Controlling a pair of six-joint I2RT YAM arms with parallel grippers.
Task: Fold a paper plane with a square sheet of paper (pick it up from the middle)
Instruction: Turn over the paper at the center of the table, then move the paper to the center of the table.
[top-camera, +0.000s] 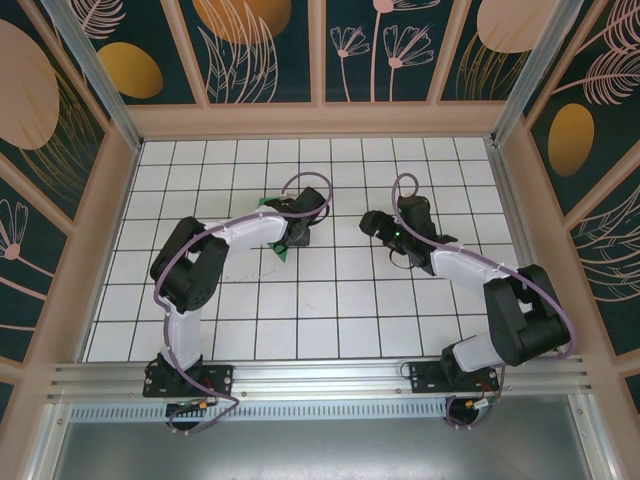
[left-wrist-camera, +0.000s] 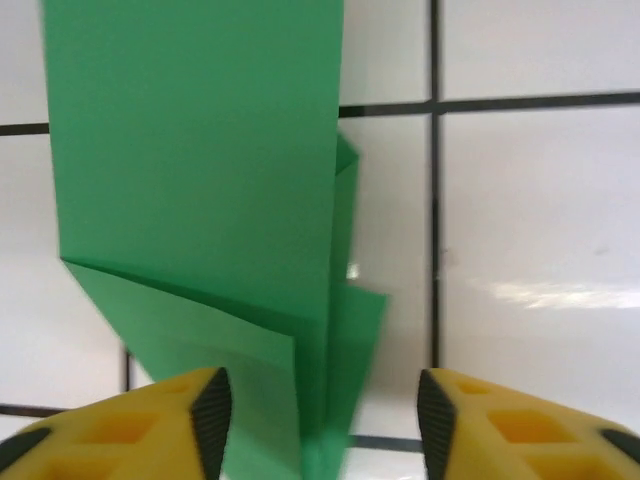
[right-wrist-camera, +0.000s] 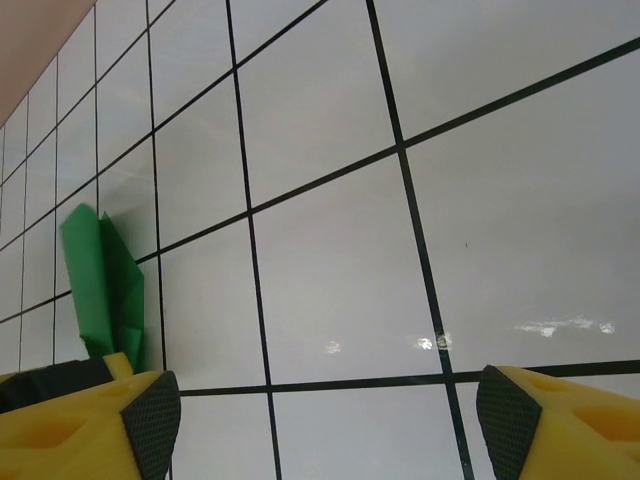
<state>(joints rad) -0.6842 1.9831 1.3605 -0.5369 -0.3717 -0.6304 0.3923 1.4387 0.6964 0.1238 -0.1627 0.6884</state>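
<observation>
The left gripper stood with jaws apart, straddling the near end of the folded green paper, whose long axis ran straight away from them. The right gripper, jaws wide and empty, hung well apart from that paper, leaving the left gripper nearer.

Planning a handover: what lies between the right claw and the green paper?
Bare white grid tiles, per the top view; the left claw hangs over the paper.

Your left arm and right arm share white links and black joints, each looped by a purple cable; a green light glows on the right wrist, and your fingers are yellow with black pads
</observation>
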